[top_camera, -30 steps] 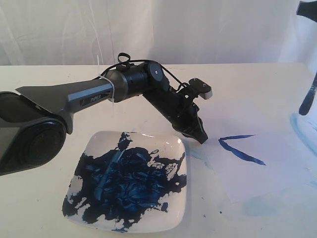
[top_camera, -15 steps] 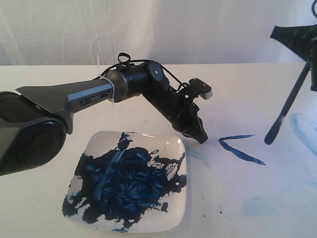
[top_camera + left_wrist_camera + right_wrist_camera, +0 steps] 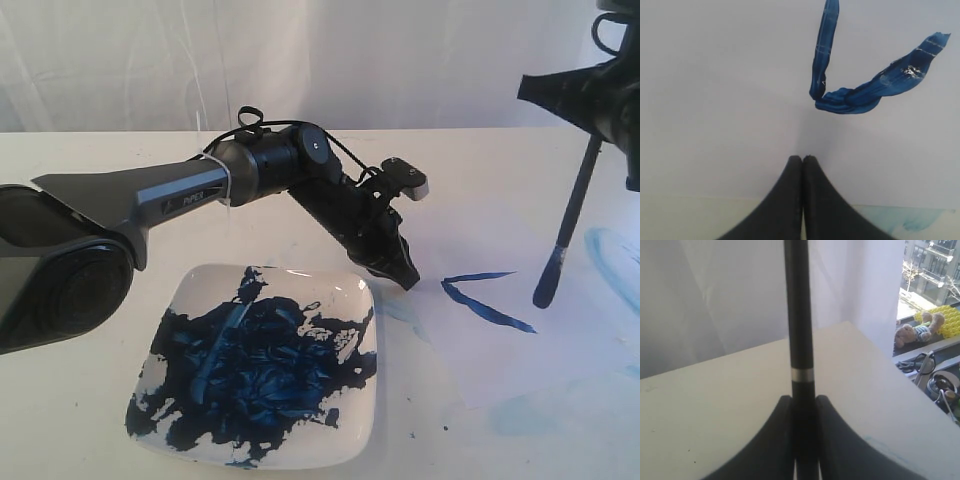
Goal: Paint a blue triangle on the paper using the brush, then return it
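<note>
Two robot arms work over a white counter (image 3: 60,420) with a sheet of paper (image 3: 520,350) (image 3: 715,75) lying flat on it.

The left arm stretches in long and low from beyond the paper's left side. Its wrist bends down, so the left claw (image 3: 405,278) (image 3: 802,159) points at the paper's left edge. The two fingers are pressed together with nothing between them. Their tips sit at the paper's surface just inside that edge and appear to touch it.

The right arm comes down from above the paper's far right corner. The right claw (image 3: 598,132) (image 3: 803,397) is clamped on the black handle of the brush (image 3: 570,215) (image 3: 799,315). The brush hangs nearly upright, leaning slightly, with its blue-stained tip pointing down over the paper's right half. Whether the tip touches the sheet cannot be told.

On the paper, between the left claw and the brush tip, is the unfinished blue triangle (image 3: 480,300) (image 3: 850,100). It is two thick dark blue strokes meeting at a point on the side nearest the left claw and spreading open toward the brush.

A square white plate (image 3: 365,400) smeared with dark blue paint sits just beside the paper's left edge.
</note>
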Available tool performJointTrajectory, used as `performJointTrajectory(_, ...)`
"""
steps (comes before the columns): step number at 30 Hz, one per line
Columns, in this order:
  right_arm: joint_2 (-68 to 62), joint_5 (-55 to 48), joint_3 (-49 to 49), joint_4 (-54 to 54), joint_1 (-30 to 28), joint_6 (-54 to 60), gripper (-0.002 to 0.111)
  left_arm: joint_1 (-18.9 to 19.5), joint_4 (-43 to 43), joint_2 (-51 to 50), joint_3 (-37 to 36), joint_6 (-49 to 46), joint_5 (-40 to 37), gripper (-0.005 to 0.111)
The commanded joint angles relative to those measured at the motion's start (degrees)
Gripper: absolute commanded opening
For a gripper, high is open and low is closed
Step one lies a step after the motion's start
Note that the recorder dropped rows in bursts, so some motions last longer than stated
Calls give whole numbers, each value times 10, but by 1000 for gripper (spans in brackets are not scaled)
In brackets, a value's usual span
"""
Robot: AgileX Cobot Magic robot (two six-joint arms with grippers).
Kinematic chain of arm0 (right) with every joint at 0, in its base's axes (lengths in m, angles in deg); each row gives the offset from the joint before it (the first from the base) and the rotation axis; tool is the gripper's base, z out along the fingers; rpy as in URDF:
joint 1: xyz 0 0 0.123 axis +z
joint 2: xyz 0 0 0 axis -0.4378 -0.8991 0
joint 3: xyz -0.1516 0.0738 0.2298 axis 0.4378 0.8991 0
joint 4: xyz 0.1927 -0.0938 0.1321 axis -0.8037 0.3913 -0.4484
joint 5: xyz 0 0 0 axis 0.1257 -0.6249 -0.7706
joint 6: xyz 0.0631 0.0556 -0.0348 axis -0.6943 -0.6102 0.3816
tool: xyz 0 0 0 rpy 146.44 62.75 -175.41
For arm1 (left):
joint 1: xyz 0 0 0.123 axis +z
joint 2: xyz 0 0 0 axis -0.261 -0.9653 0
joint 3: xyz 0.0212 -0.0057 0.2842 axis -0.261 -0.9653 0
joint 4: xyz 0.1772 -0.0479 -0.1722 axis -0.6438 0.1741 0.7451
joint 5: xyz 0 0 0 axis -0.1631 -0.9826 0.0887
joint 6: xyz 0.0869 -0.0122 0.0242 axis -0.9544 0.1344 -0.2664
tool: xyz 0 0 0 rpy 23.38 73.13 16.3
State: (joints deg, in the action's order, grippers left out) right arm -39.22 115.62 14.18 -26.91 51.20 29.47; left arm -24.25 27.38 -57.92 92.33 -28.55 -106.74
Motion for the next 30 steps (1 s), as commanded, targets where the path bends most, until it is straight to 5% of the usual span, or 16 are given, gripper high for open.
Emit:
performJointTrajectory(1, -8, -9, 3, -14, 1, 17, 0, -1, -22, -8, -4, 2, -43, 0)
performJointTrajectory(30, -64, 21, -8, 13, -1, -22, 0, -1, -20, -8, -4, 2, -42, 0)
